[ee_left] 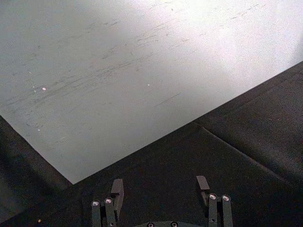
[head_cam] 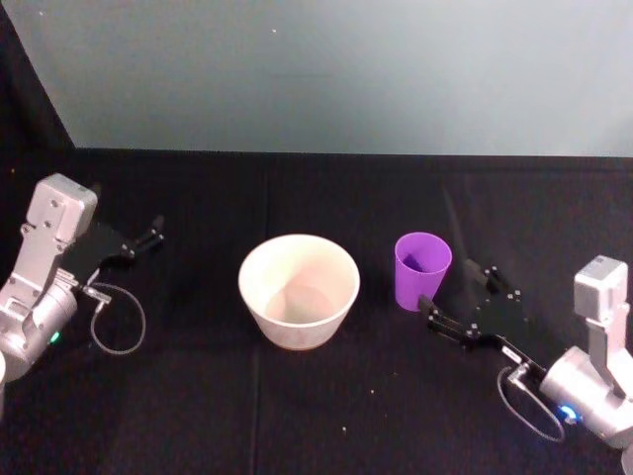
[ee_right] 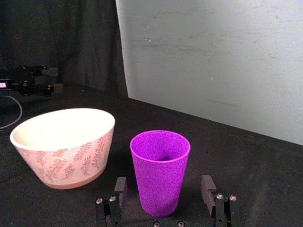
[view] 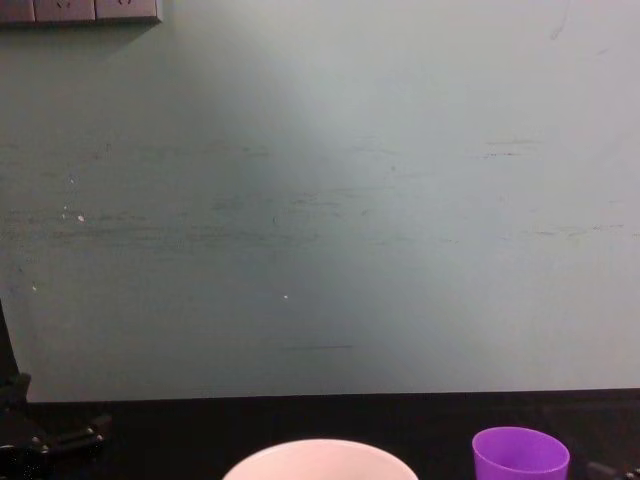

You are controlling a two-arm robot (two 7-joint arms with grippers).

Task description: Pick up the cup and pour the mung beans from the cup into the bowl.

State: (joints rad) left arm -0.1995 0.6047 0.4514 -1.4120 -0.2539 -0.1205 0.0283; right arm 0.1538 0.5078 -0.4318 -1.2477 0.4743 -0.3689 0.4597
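Black table [head_cam: 297,416]: cup [head_cam: 422,269] stands upright, mouth up.

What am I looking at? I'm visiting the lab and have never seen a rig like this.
It is a robot with two arms, each ending in a pincer. The head view looks down from the robot's head, the two wrist views come from cameras on its wrists, and the chest view looks forward from lower down. On the black table stand a wide pale bowl and, to its right, a small purple cup. The right pincer is open right at the cup and is not gripping it. The left pincer, also open, rests far off to the left. Nothing is held.
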